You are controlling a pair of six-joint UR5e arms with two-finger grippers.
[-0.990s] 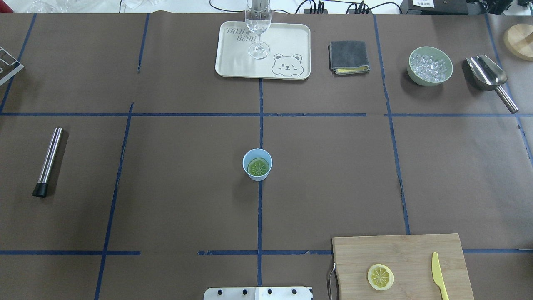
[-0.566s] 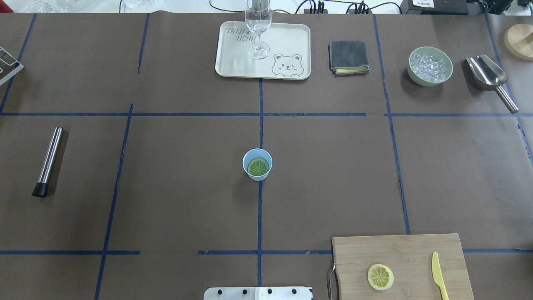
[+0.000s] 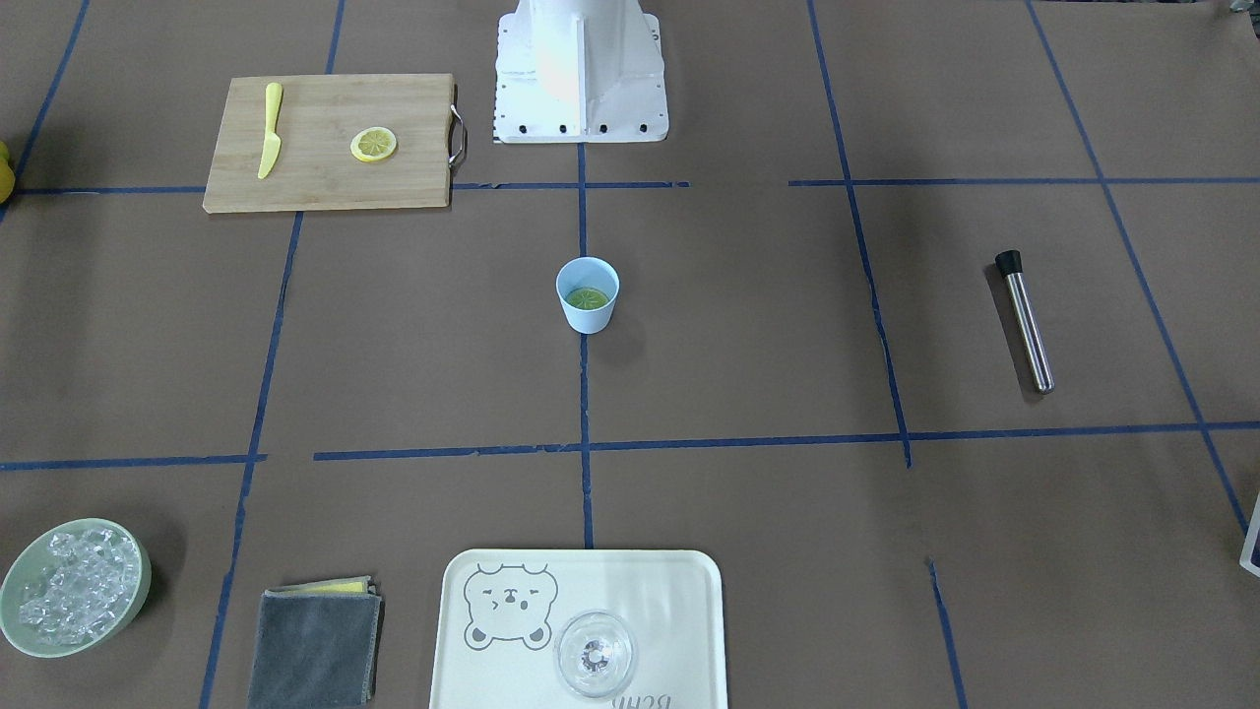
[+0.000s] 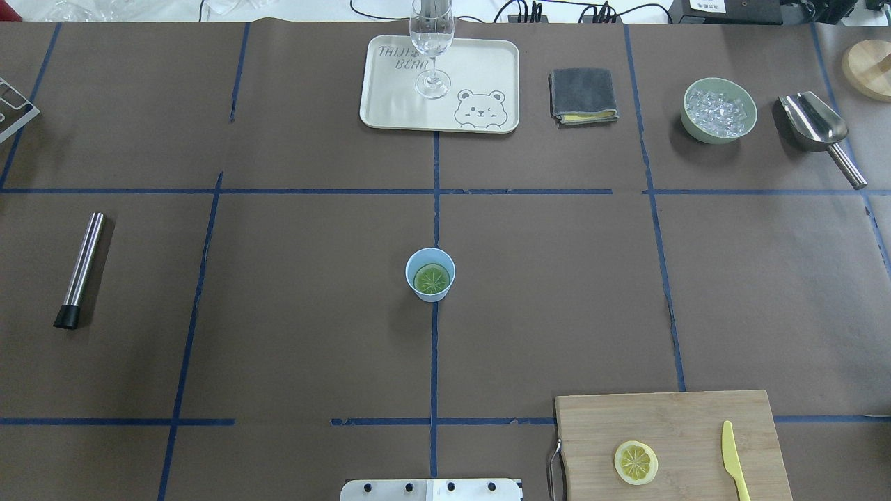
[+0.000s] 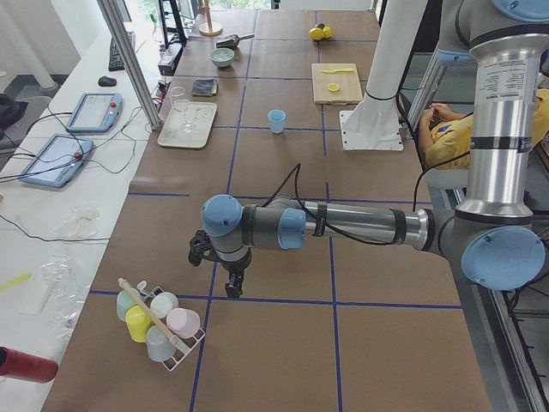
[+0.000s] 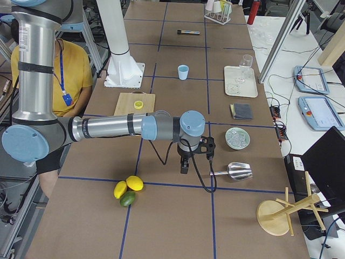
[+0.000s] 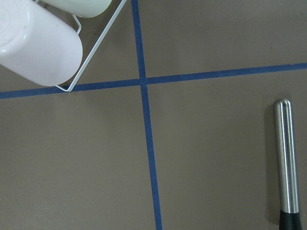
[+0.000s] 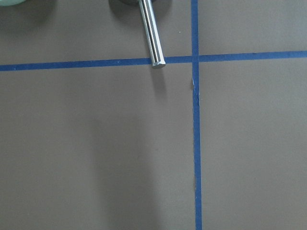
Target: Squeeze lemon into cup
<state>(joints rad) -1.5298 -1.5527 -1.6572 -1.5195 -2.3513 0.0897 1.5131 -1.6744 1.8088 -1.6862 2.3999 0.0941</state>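
The light blue cup (image 4: 412, 263) stands at the table's middle, also in the front-facing view (image 3: 588, 317). One lime slice (image 4: 431, 279) lies flat inside it. A lemon slice (image 4: 635, 463) lies on the wooden cutting board (image 4: 668, 417). My left gripper (image 5: 225, 279) hangs over the table's far left end, near the cup rack, far from the cup. My right gripper (image 6: 184, 166) hangs over the far right end, near the scoop. Both show only in the side views, and they are open.
A yellow knife (image 4: 732, 460) lies on the board. At the back are a tray (image 4: 487, 62) with a clear glass (image 4: 431, 42), a grey cloth (image 4: 582, 94), a bowl of ice (image 4: 719, 110) and a metal scoop (image 4: 818, 129). A steel muddler (image 4: 81, 268) lies at the left.
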